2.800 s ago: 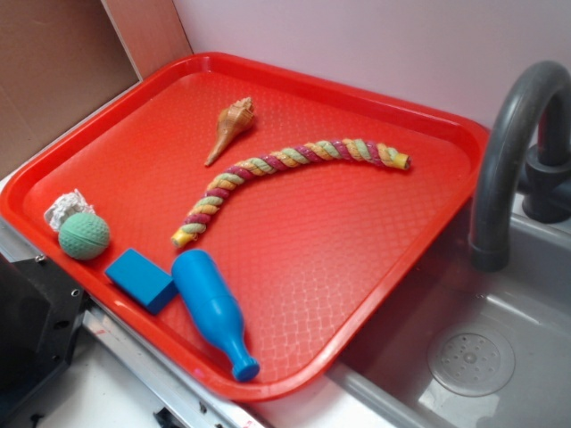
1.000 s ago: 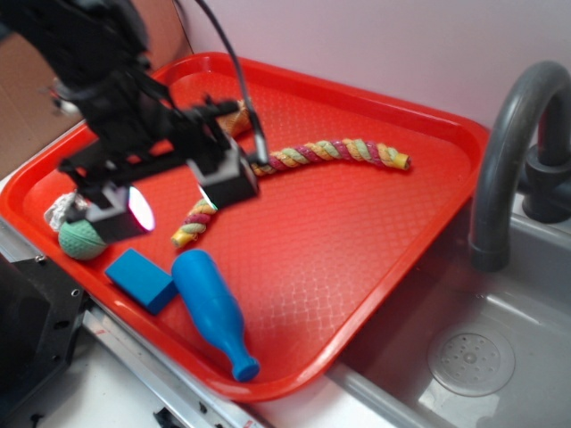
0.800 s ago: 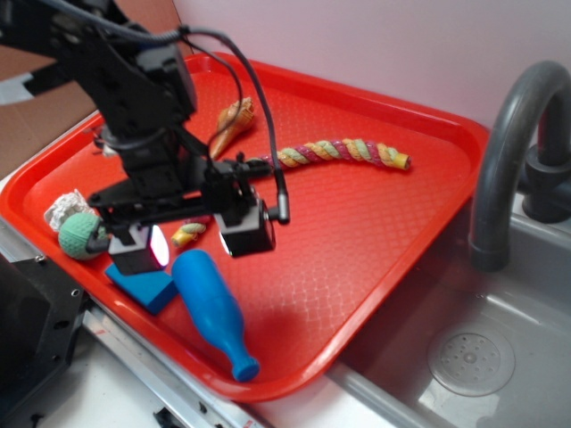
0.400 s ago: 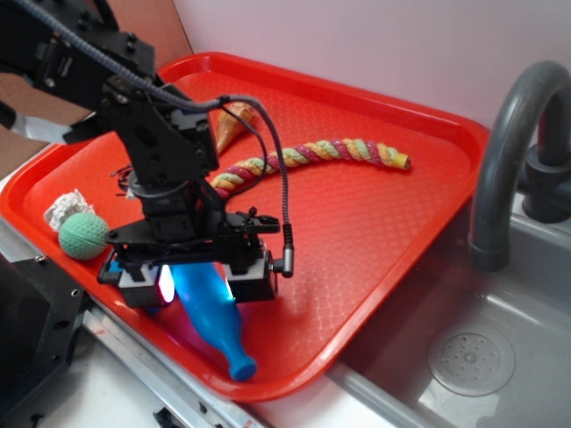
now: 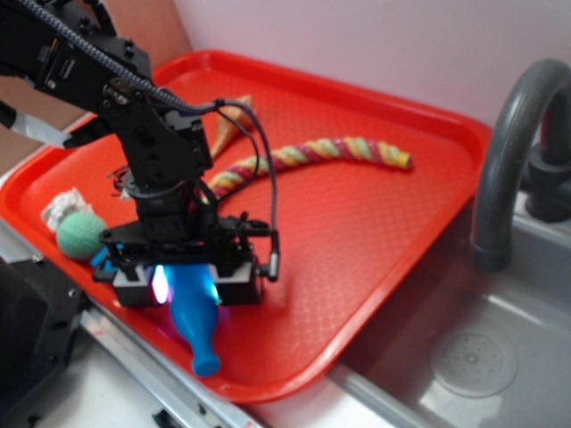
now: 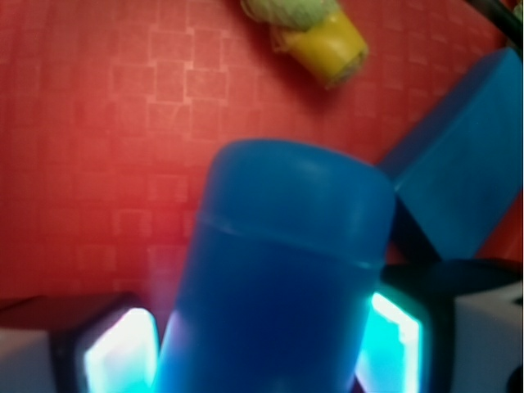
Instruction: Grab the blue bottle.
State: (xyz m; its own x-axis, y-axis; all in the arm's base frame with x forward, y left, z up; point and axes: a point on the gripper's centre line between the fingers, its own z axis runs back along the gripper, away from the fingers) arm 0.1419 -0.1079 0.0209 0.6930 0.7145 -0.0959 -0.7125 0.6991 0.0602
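The blue bottle (image 5: 202, 332) lies on the red tray (image 5: 357, 232) near its front edge, neck pointing to the front. My gripper (image 5: 187, 285) is down over its fat body, one lit finger on each side, shut on it. In the wrist view the bottle (image 6: 286, 270) fills the space between the two glowing pads of my gripper (image 6: 258, 352), with its flat base pointing away from the camera. The part of the body under the fingers is hidden in the exterior view.
A flat blue block (image 6: 463, 188) lies just beside the bottle. A green ball (image 5: 80, 234) and crumpled foil (image 5: 61, 205) sit at the tray's left. A braided rope (image 5: 312, 153) and a shell (image 5: 234, 116) lie further back. A sink (image 5: 482, 357) and grey faucet (image 5: 508, 152) are right.
My arm came in from the left and went down over the bottle. The fingers have drawn in against its body, and the bottle's neck has swung to the left.
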